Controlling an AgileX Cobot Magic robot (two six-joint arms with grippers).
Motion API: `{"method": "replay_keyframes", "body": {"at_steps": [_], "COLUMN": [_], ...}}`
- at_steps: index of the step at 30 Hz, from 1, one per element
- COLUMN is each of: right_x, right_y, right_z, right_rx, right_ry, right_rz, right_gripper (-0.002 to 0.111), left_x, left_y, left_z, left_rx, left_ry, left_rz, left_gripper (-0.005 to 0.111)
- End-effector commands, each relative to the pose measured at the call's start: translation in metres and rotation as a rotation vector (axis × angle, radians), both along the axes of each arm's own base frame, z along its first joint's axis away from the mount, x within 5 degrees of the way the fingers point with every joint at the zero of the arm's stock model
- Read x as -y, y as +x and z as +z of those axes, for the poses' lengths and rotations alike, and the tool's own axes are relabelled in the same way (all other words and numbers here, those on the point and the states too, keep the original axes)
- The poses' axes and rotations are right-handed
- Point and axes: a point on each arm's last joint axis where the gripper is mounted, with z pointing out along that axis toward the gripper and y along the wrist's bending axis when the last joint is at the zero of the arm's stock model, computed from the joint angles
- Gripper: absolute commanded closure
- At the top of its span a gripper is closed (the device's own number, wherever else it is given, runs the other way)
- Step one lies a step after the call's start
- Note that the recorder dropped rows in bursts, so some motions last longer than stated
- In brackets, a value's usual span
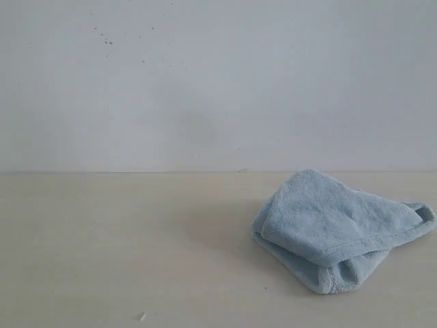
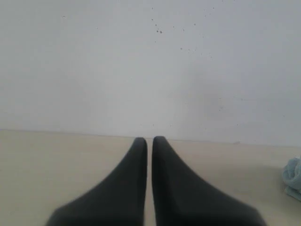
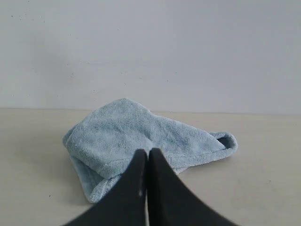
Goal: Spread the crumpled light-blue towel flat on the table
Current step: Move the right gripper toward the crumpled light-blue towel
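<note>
The light-blue towel point(image 1: 334, 229) lies crumpled and folded over itself on the right part of the beige table point(image 1: 123, 239). Neither arm shows in the exterior view. In the right wrist view the towel point(image 3: 136, 134) fills the middle, and my right gripper point(image 3: 147, 151) points at it with its black fingers pressed together and nothing between them. In the left wrist view my left gripper point(image 2: 149, 139) is shut too, over bare table point(image 2: 56, 165), with only an edge of the towel point(image 2: 293, 178) showing far off to one side.
A white speckled wall point(image 1: 218, 82) rises behind the table's far edge. A small white scrap point(image 1: 143, 316) lies near the table's front edge, left of centre.
</note>
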Motion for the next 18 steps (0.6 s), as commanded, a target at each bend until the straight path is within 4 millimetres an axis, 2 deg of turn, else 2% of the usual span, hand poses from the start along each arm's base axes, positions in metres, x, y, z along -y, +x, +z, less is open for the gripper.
{"method": "replay_keyframes", "body": {"at_steps": [1, 3, 5, 8, 12, 17, 18], "right_x": [0.0, 0.0, 0.0, 0.003, 0.008, 0.01, 0.01], "right_y": [0.0, 0.0, 0.0, -0.001, -0.004, -0.006, -0.008], "right_z": [0.001, 0.002, 0.005, 0.018, 0.031, 0.038, 0.047], "right_rx": [0.009, 0.02, 0.032, 0.134, 0.284, 0.349, 0.359], "right_ry": [-0.005, 0.007, 0.14, 0.497, 0.548, 0.68, 0.672], "right_rz": [-0.002, -0.002, 0.0, 0.0, -0.007, 0.013, 0.023], "right_gripper": [0.108, 0.108, 0.108, 0.108, 0.108, 0.108, 0.108], "left_x": [0.0, 0.0, 0.0, 0.0, 0.0, 0.0, 0.0], "left_y": [0.0, 0.0, 0.0, 0.0, 0.0, 0.0, 0.0], "left_z": [-0.001, -0.001, -0.001, -0.001, -0.001, -0.001, -0.001], "left_rx": [-0.001, -0.001, -0.001, -0.001, -0.001, -0.001, -0.001], "left_ry": [-0.005, -0.005, -0.005, -0.005, -0.005, -0.005, -0.005], "left_rz": [0.002, 0.002, 0.002, 0.002, 0.002, 0.002, 0.002], "left_gripper": [0.103, 0.103, 0.103, 0.103, 0.103, 0.103, 0.103]}}
